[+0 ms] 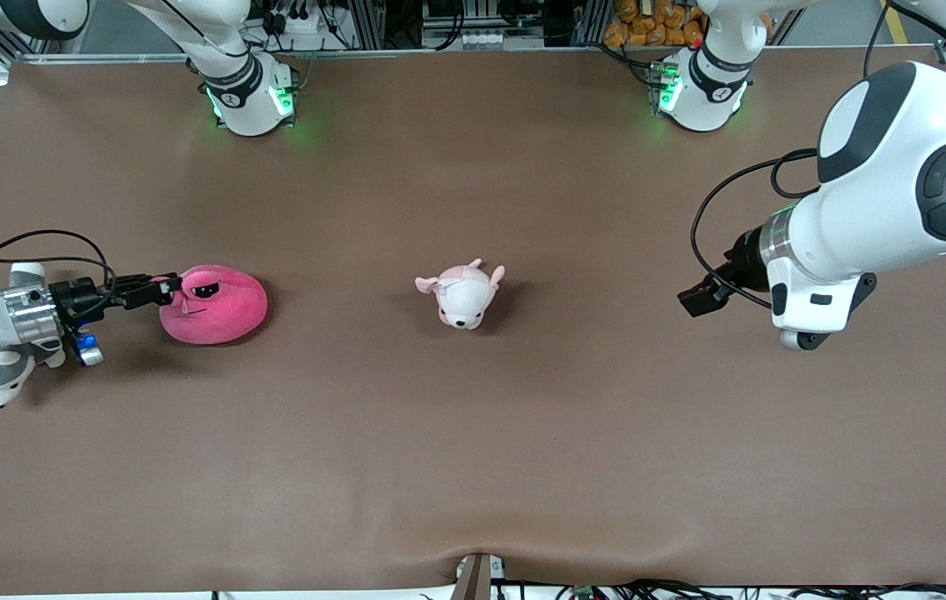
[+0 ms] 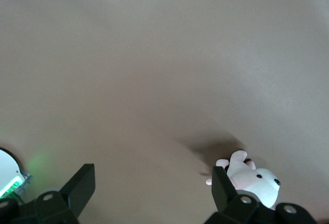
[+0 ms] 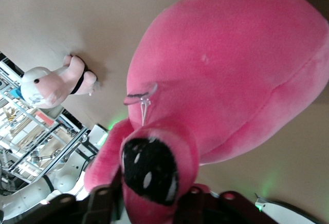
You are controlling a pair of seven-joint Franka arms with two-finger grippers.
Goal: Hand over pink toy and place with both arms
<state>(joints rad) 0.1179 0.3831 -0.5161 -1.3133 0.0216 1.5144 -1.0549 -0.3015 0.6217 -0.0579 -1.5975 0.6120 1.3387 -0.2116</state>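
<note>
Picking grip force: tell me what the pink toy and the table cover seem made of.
Pink toy: soft plush, by its short fuzzy nap and stitched seam; the right gripper is at its edge. Table cover: matte brown sheet, perhaps leatherette or rubber; it ripples at the near edge.

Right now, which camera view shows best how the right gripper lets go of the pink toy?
The right wrist view: the right gripper is letting go of the pink toy at its face end. The front view shows the same moment small, from above. The left wrist view does not show the toy.
</note>
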